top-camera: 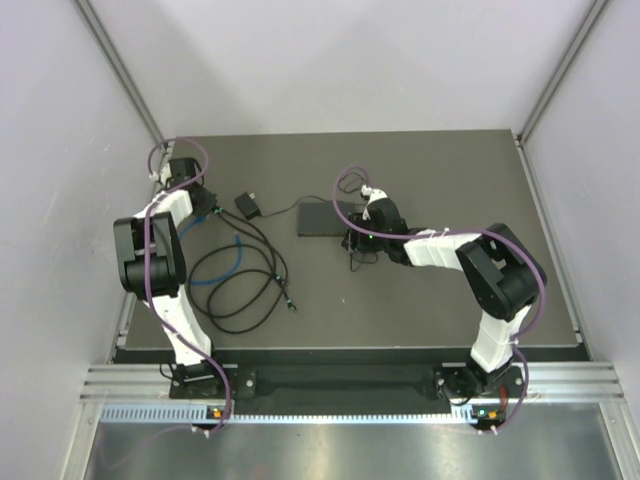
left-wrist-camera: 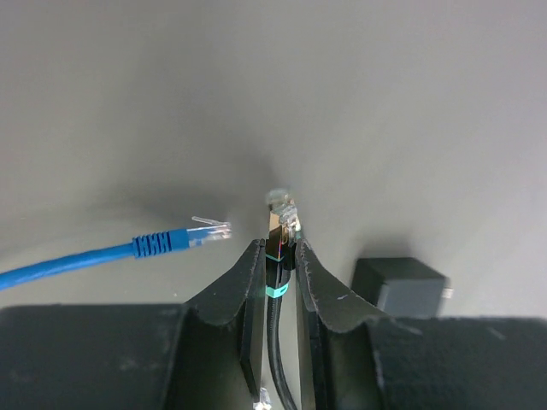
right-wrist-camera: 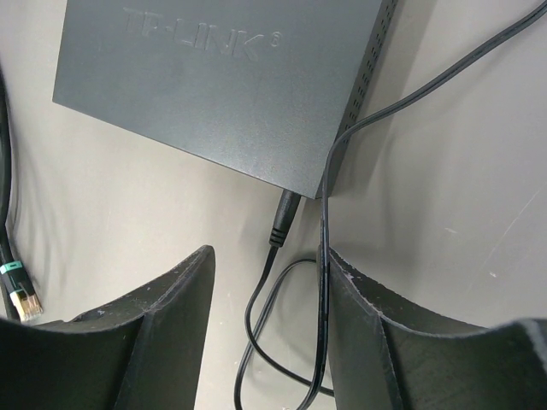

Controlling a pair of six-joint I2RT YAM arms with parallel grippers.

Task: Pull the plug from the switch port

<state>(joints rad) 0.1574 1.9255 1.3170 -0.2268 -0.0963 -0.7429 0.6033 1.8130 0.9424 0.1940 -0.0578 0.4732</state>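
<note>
The flat black TP-LINK switch box [right-wrist-camera: 222, 77] lies mid-table [top-camera: 325, 218]. A black barrel plug [right-wrist-camera: 284, 218] sits in a port in its near edge, and its thin cable loops down between my right fingers. My right gripper [right-wrist-camera: 269, 256] is open, with its jaws on either side of the plug's cable and just short of the box [top-camera: 362, 240]. My left gripper [left-wrist-camera: 279, 248] is shut on a black network cable with a teal band; its gold and clear plug [left-wrist-camera: 282, 220] sticks out past the fingertips. In the top view the left gripper [top-camera: 205, 207] is at the far left.
A blue network cable [left-wrist-camera: 128, 249] lies loose with its clear plug near my left fingertips. A small black adapter block [left-wrist-camera: 400, 286] sits to the right of them [top-camera: 247, 206]. Black cable loops [top-camera: 245, 290] lie between the arms. Another teal-banded plug [right-wrist-camera: 17, 290] lies left of the right gripper.
</note>
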